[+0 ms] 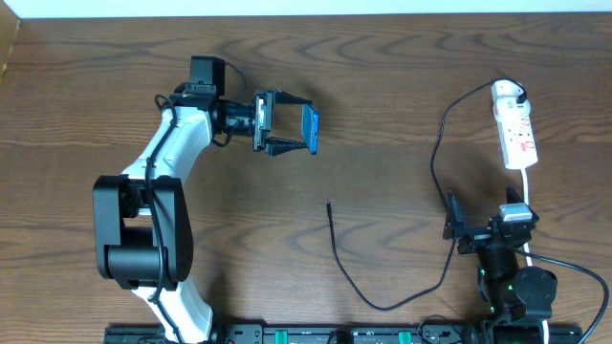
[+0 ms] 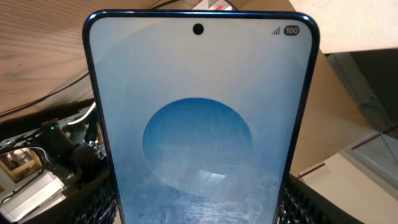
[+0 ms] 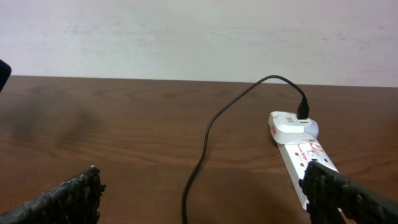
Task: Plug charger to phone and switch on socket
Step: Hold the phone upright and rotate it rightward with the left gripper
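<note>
Phone is well left of the socket in the overhead view. It's seen edge-on btwn the fingers of the left gripper, which is clamped on it. The left wrist cam adds what overhead can't. There the screen faces the lens, lit pale blue w/ a darker blue disc mid-screen. A punch-hole sits at the top, w/ signal bars + "100" in the top corner. The phone fills most of that frame, w/ dark ribbed pads at its lower sides.

Only overhead shows the charger along its full run. From the socket's far end the cable loops left, drops toward the near table edge, then curves back up. Its plug tip lies loose on the wood, roughly btwn socket and phone, touching neither. The right wrist cam catches just the socket-end stretch. That view shows the cable arching into a white adapter seated on the socket's far end. Red markings on the strip show there too, but switch position: can't tell.

The right gripper sits near the socket's near end, jaws spread wide, holding nothing. In its own cam the fingertips sit at the lower corners, w/ the socket just ahead of the right-hand one.
</note>
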